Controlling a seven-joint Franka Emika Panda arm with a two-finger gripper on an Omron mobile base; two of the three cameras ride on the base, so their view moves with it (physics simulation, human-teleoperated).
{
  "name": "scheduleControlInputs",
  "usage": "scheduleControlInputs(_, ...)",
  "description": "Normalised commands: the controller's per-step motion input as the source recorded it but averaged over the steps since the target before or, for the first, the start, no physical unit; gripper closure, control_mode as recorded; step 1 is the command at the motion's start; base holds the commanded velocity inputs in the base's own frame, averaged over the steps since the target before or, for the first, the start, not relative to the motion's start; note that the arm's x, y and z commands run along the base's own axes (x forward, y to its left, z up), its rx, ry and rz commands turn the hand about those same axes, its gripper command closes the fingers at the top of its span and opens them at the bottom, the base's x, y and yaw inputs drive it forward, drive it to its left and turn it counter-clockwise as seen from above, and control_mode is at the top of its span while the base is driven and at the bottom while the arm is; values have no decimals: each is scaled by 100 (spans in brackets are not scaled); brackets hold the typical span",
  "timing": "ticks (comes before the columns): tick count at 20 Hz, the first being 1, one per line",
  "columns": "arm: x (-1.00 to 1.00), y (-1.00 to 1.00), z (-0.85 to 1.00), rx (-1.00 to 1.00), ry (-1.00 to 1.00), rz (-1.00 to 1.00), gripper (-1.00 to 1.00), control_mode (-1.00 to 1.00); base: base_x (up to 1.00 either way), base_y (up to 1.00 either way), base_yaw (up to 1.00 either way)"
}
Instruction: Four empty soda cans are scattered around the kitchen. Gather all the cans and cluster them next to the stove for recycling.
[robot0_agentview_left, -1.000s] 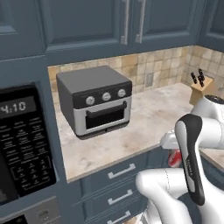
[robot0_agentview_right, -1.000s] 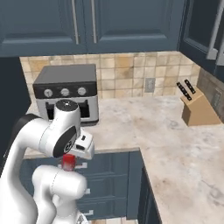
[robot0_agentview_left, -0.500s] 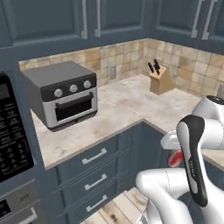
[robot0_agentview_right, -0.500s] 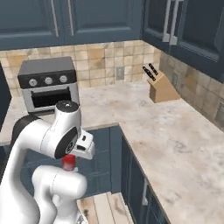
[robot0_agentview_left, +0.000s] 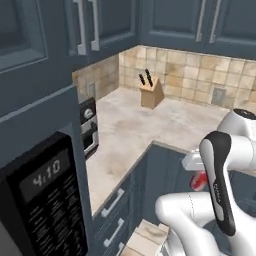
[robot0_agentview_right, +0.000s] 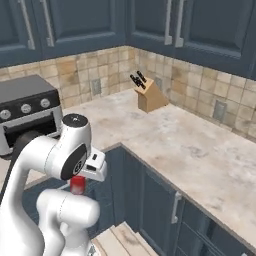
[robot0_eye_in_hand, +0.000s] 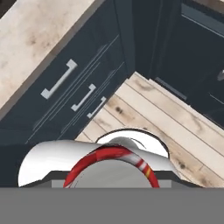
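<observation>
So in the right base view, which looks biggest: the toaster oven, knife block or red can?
1. Toaster oven, though cut off by the picture's edge.
2. Knife block, farther back, so nearness may mislead.
3. Red can, partly hidden under the hand.

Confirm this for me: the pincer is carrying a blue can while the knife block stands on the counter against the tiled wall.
Not quite: the can in the pincer is red, not blue, as the right base view shows under the hand; the hand view shows its red rim too. The rest holds: the knife block stands on the counter against the tiled wall.
</observation>
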Motion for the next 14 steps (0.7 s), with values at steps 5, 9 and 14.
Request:
scheduleControlInputs(5,0,0,0,0,0,0,100,100,15,3,-74)
scheduleControlInputs(9,0,0,0,0,0,0,100,100,-8,-30,-63)
scheduleControlInputs(14,0,0,0,0,0,0,100,100,-19,-50,-52)
